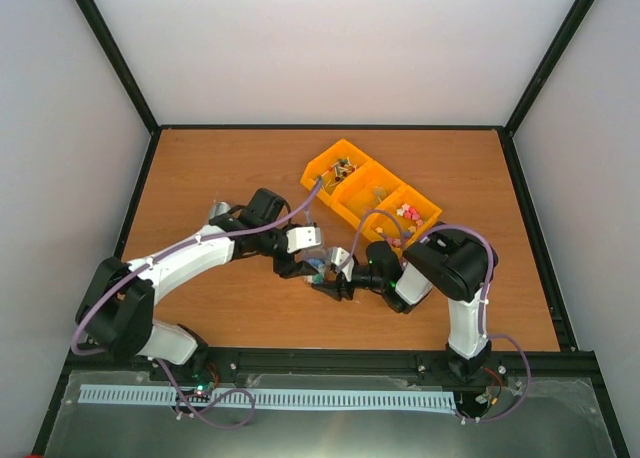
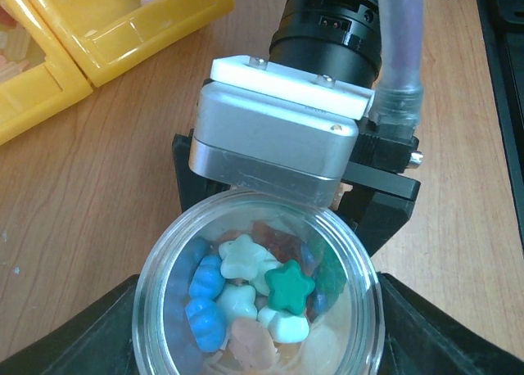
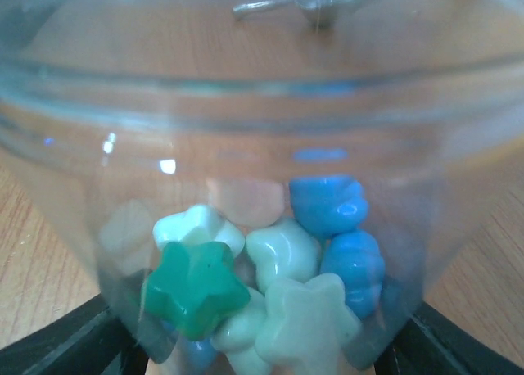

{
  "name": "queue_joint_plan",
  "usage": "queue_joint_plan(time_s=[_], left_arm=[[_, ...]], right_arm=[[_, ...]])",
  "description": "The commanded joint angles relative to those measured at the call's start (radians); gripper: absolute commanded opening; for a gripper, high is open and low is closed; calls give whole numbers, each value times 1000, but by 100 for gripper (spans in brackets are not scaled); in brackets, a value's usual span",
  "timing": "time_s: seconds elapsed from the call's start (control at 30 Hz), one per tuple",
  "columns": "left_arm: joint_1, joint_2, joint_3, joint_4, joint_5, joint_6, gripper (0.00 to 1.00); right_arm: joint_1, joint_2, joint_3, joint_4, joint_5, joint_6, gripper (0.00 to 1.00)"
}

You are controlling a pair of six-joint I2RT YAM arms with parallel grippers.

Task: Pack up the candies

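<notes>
Your left tool pinching a clear jar at mid worktop, jar upright, mouth up, candies heaped at its bottom, stars and ridged pieces pointing every way, your right tool pressed against the jar's opposite sides.

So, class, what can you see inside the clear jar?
The clear jar holds candies: star and ridged, shell-like shapes in green, blue, white and pale pink. The top pieces cover those beneath, so the jar's bottom and the full count cannot be seen.
</notes>
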State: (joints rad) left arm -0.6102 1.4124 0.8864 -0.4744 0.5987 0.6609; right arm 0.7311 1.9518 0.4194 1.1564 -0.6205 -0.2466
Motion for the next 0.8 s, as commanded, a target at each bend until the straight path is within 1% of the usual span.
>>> queue_joint_plan(time_s=[0.0, 0.1, 0.23, 0.3, 0.33, 0.37, 0.4, 0.43, 0.47, 0.53, 0.7, 0.73, 0.77], left_arm=[[-19, 53, 0, -156, -6, 85, 49], [-19, 64, 25, -178, -15, 92, 49], [-19, 61, 50, -215, -27, 141, 52], [-19, 62, 65, -250, -29, 200, 52], [-19, 67, 76, -271, -27, 224, 52], [-19, 74, 89, -290, -25, 243, 51], [-19, 84, 98, -304, -24, 252, 51], [-18, 92, 108, -311, -26, 254, 51], [-18, 99, 114, -312, -31, 250, 51], [-18, 107, 118, -309, -32, 250, 51], [-19, 112, 114, -293, -28, 228, 51], [-19, 109, 112, -291, -28, 226, 52], [-19, 107, 112, -285, -28, 218, 56]], right_arm=[[-1, 14, 1, 209, -5, 38, 70], [-1, 19, 2, 221, -4, 39, 69], [-1, 15, -4, 225, -4, 36, 62], [-1, 11, -6, 227, -12, 36, 58], [-1, 9, -9, 228, -13, 37, 61], [-1, 6, -10, 229, -10, 36, 67], [-1, 3, -10, 232, -2, 36, 75], [-1, 0, -10, 234, 7, 33, 79], [-1, -3, -8, 236, 14, 31, 80], [-1, -9, -1, 235, 21, 31, 78], [1, -14, 2, 230, 21, 17, 68], [1, -13, -1, 229, 20, 10, 65], [1, -10, -3, 229, 19, 3, 64]])
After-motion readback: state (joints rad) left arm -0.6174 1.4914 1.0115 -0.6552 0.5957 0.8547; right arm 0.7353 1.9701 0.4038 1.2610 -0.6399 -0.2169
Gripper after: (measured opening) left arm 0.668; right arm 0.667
